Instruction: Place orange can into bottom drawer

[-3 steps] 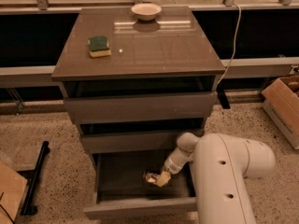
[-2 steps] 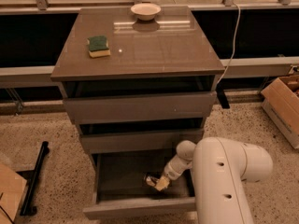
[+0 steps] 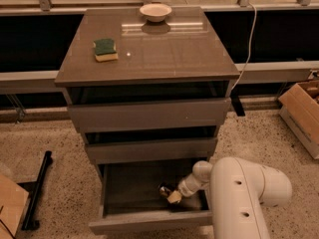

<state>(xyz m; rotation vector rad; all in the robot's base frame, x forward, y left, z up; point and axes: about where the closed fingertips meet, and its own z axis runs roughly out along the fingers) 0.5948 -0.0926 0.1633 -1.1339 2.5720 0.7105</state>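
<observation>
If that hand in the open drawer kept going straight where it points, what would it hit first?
Probably the floor of the bottom drawer; the orange can is already in the hand. Depth is unclear.

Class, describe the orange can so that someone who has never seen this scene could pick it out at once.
Find the grey-brown cabinet and its pulled-out bottom drawer. Inside, right at the tip of the gripper, is the orange can, the only small shiny cylinder there.
</observation>
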